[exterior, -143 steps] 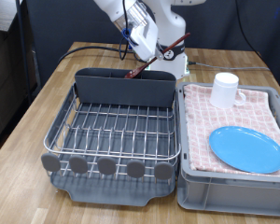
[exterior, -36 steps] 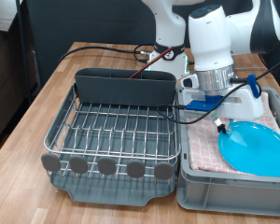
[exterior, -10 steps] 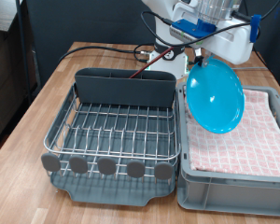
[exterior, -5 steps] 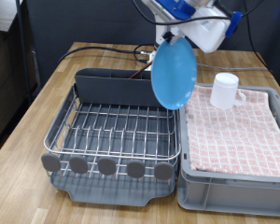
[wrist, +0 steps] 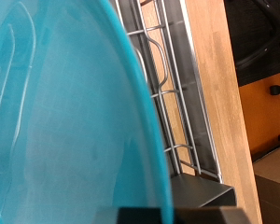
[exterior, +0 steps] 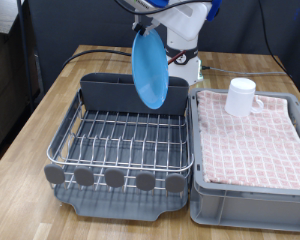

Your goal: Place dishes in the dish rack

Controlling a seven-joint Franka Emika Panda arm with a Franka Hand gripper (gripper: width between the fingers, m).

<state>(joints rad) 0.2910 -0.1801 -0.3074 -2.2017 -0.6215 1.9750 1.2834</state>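
Note:
My gripper [exterior: 148, 27] is shut on the top rim of the light-blue plate [exterior: 149, 70], which hangs on edge above the dish rack [exterior: 120, 140], over the grey caddy [exterior: 133, 92]. In the wrist view the plate [wrist: 65, 121] fills most of the picture, with the rack's wire grid [wrist: 173, 103] behind it. The reddish-brown wooden spoon [exterior: 152, 74] stands in the caddy, mostly hidden behind the plate. The white mug [exterior: 241, 96] stands on the pink checked cloth [exterior: 255, 135] at the exterior view's right.
The pink cloth lines a grey bin [exterior: 252, 205] to the right of the rack. Black cables [exterior: 105, 52] run over the wooden table [exterior: 30, 120] behind the rack. The arm's white body [exterior: 185, 40] stands at the back.
The plate was lifted off the pink cloth, turned on edge and carried left, from over the bin to over the rack's caddy. Before that, the spoon went into the caddy.

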